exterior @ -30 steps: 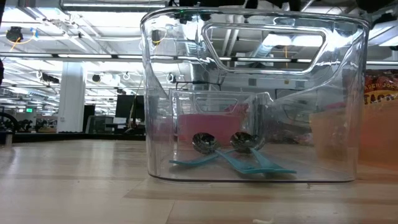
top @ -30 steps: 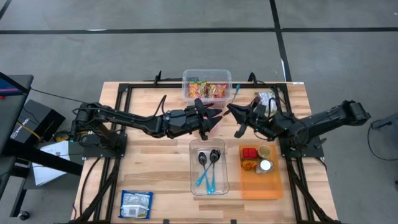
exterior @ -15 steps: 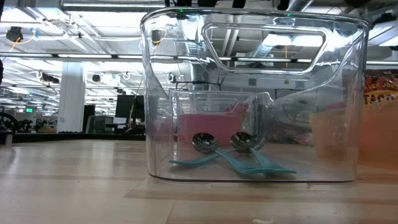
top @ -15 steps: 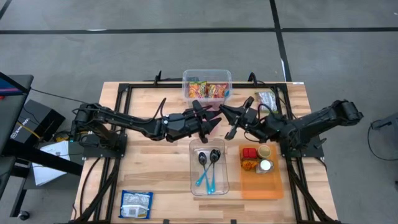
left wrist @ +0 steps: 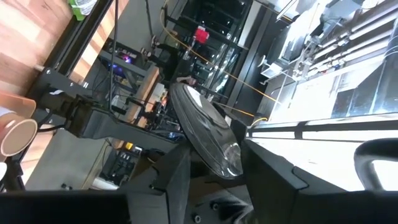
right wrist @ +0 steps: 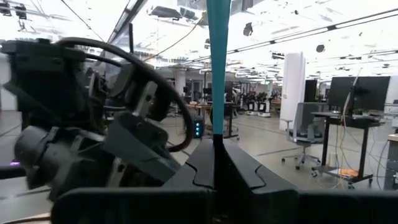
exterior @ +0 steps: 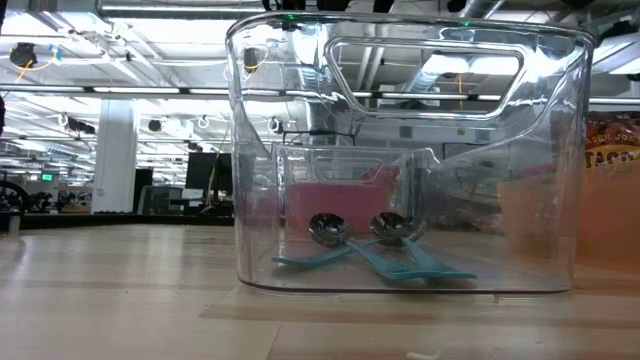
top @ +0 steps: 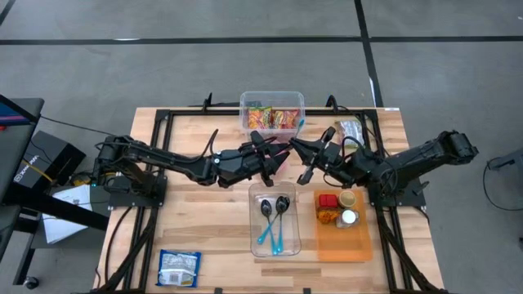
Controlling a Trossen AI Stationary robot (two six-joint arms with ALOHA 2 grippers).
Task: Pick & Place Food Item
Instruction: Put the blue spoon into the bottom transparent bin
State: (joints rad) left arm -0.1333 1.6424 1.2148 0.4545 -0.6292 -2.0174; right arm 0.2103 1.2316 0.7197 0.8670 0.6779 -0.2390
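**Only the right gripper carries cutlery; no food is picked up**

Nearest you, a wrapped packet (top: 178,268) lies flat at the near-left corner of the table (top: 204,220). Beside it, mid-table, a clear bin (top: 252,220) holds three spoons (top: 274,214). To its right, an orange tray (top: 327,245) carries a red food item (top: 328,209) and small cups.

Just beyond the bin, the two grippers meet tip to tip above the table. Your right gripper (top: 299,153) is clamped on a teal spoon handle (right wrist: 217,62). A metal spoon bowl (left wrist: 205,140) sits at the tip of your left gripper (top: 276,157). It is not yet gripped.

Farthest off, a second clear bin (top: 243,114) holds snack packets (top: 272,118). I cannot tell which food item you are after.

Risks, as I judge them:
- The two tips are very close, so any sideways drift could knock them together.
- If the left gripper closes loosely, the spoon could drop onto the bin rim below.
- With the right gripper occupied, it cannot take food until it unloads.
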